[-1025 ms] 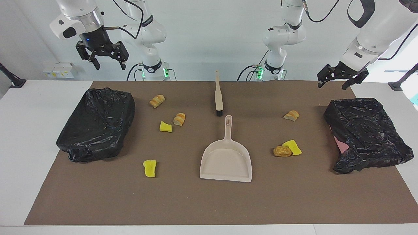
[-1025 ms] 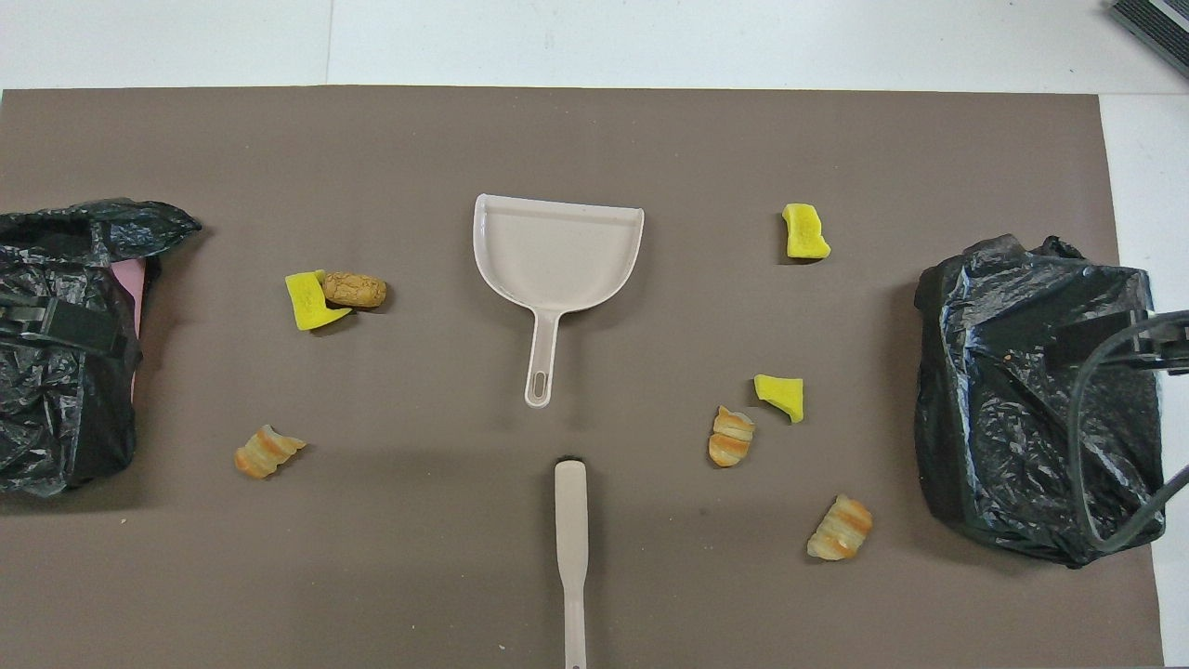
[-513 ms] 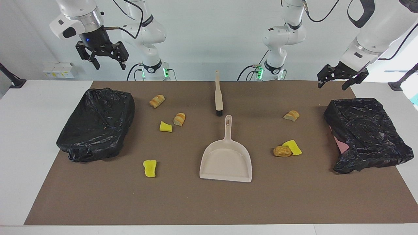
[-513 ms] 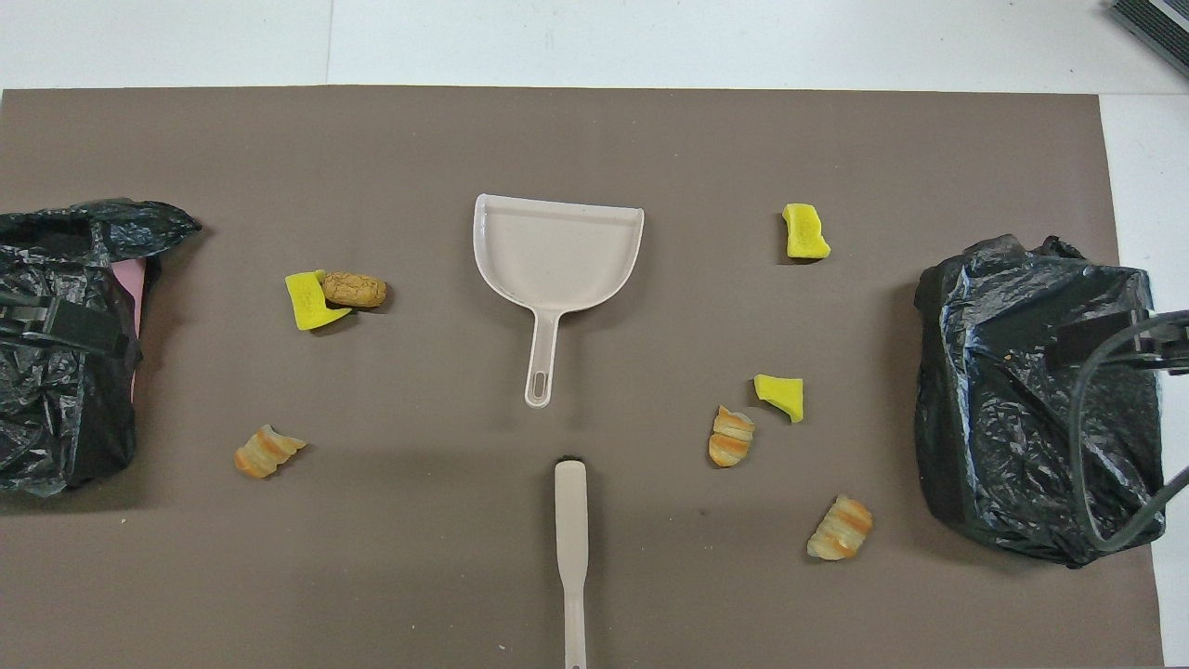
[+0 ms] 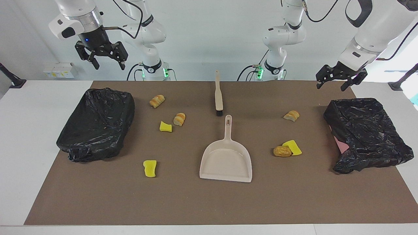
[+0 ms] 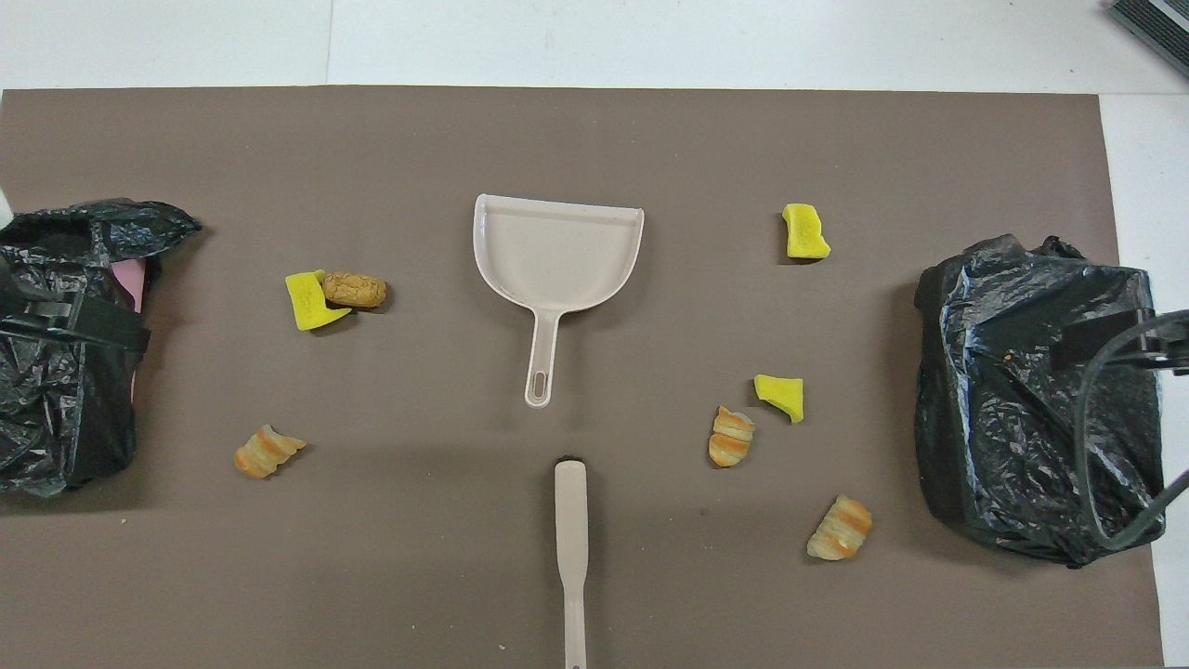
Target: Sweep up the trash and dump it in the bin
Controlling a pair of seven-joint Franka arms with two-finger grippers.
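Note:
Trash lies scattered on the brown mat as several bits: yellow sponge pieces (image 5: 150, 168) (image 5: 165, 127) (image 5: 293, 147) and bread lumps (image 5: 157, 101) (image 5: 179, 118) (image 5: 291, 115) (image 5: 282, 151). A bin lined with a black bag (image 5: 98, 124) stands at the right arm's end, and another bin (image 5: 365, 133) at the left arm's end. My right gripper (image 5: 109, 65) hangs open and empty high over the first bin's edge nearest the robots. My left gripper (image 5: 331, 85) is open and empty, up over the second bin.
A beige dustpan (image 5: 226, 160) lies mid-mat, its handle pointing toward the robots. A beige brush (image 5: 218, 96) lies just nearer the robots, bristle end toward that handle. White table (image 5: 29, 147) surrounds the mat.
The left gripper has drifted slightly toward the table's middle, and the right gripper has stayed still. The trash, dustpan and brush have not moved.

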